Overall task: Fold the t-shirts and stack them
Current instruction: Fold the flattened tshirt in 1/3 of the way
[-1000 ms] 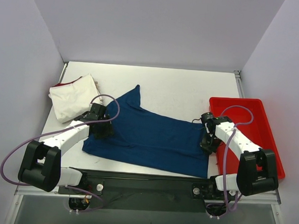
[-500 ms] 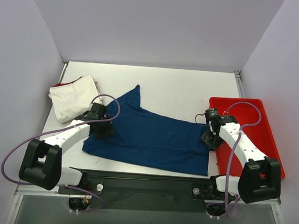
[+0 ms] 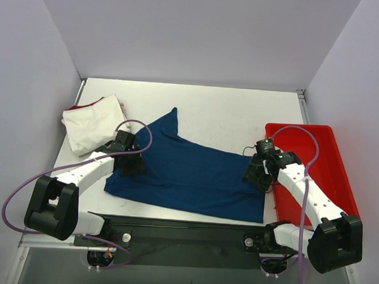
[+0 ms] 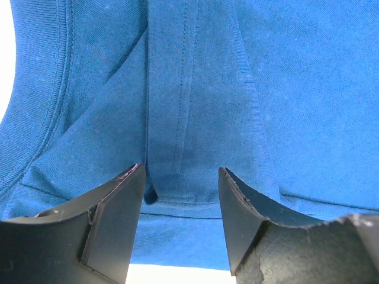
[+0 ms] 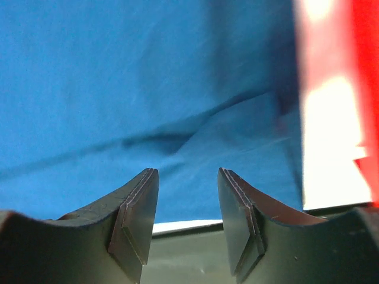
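Step in hand: I judge this to be the start of the fold on the blue t-shirt (image 3: 194, 177). I have one gripper at each end of it, and neither has taken hold.
Left gripper (image 4: 180, 195): released, with the fingers apart and set low over the shirt's left end. A stitched fold of cloth lies in the gap between them.
Right gripper (image 5: 188, 207): also released. The jaws stand apart just above the shirt's right edge, where a shallow crease runs across the cloth.
Blue t-shirt, place: spread mostly flat along the near edge of the tabletop (image 3: 228, 112), reaching from the left part toward the near right corner. One sleeve points at the far edge.
Cream-white t-shirt (image 3: 93, 125): bunched loosely by the left edge, toward the far left corner, with a sliver of red at its rim. It sits just beside my left arm and looks not yet neatly folded.
Next move: I think both grippers must close on an edge together, each pinching a single layer, then lift evenly and carry the cloth across so the fold lands straight. A pinch on the crease would drag extra cloth along.
Red tray (image 3: 340, 155): it sits along the right edge, its left wall just beside the shirt's right end. I see nothing in it, though my right arm hides part of its floor.
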